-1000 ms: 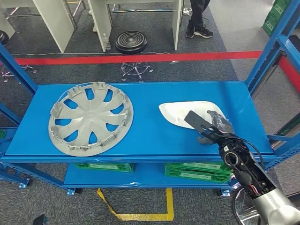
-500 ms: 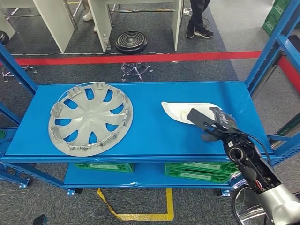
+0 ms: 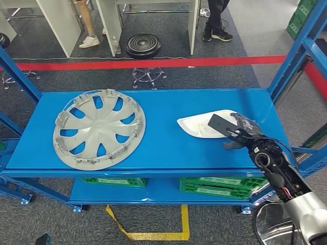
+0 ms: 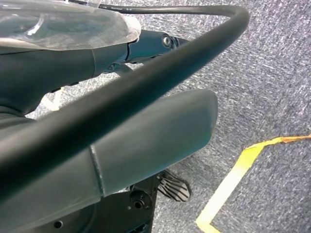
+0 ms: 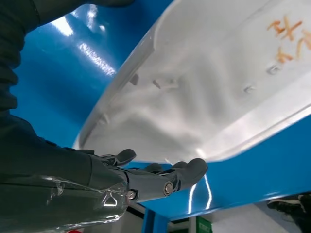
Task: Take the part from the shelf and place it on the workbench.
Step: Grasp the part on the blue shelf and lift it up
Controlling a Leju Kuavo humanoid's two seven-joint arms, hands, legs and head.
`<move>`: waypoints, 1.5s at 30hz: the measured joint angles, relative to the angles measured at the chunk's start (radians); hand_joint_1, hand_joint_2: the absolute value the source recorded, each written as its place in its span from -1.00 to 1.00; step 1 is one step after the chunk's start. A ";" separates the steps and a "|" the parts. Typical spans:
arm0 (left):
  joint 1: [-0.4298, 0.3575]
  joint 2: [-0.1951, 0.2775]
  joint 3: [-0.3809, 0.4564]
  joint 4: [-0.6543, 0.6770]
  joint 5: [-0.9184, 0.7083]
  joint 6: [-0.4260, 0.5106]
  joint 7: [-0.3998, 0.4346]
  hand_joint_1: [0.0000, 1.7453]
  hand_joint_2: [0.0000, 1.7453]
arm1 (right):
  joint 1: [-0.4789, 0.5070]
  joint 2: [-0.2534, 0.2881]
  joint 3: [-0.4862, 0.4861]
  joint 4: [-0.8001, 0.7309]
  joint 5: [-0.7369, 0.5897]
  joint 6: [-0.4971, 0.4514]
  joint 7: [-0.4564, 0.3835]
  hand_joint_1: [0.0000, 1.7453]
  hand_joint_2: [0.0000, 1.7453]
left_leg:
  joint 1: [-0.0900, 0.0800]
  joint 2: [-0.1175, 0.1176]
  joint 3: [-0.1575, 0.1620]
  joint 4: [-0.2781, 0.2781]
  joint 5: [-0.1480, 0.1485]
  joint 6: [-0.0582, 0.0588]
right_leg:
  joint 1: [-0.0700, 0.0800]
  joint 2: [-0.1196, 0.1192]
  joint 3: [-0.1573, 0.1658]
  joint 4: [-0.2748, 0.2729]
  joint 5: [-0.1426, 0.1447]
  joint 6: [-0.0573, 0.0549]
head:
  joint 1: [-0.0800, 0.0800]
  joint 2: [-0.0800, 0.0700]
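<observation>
Nearest, the right hand (image 3: 239,133) is at the near right edge of the white curved part (image 3: 200,124), which lies on the blue shelf (image 3: 162,138); its fingers (image 5: 183,172) are beside the rim, in plain view. Farther left rests a silver hubcap (image 3: 99,128). The left hand is empty.

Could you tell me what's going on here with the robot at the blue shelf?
The robot's right hand is on the right end of the white part, which lies on the blue shelf; its fingers are at the part's edge, though a firm grip isn't clear. A silver wheel cover lies untouched to the left.
</observation>
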 joint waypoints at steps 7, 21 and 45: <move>0.000 0.000 0.000 0.000 -0.003 -0.005 -0.011 -1.00 -1.00 | 0.000 -0.036 0.006 0.034 -0.020 0.015 -0.003 -1.00 1.00 | 0.000 0.000 0.000 0.000 0.000 0.000 | 0.000 0.000 0.000 0.000 0.000 0.000 | 0.000 0.000; 0.000 0.000 0.000 0.000 -0.009 -0.008 -0.017 -1.00 -1.00 | -0.027 -0.059 0.058 0.120 -0.057 0.046 -0.084 -1.00 1.00 | 0.000 0.000 0.001 0.000 0.000 0.000 | 0.000 0.000 0.002 0.000 0.000 0.000 | -0.001 0.000; -0.003 0.000 0.000 0.000 0.001 -0.008 -0.018 -1.00 -1.00 | -0.080 -0.023 0.151 0.176 -0.003 -0.012 -0.154 -1.00 1.00 | 0.000 0.000 0.002 0.000 0.000 0.000 | 0.000 0.000 0.004 0.000 0.000 0.000 | -0.001 0.000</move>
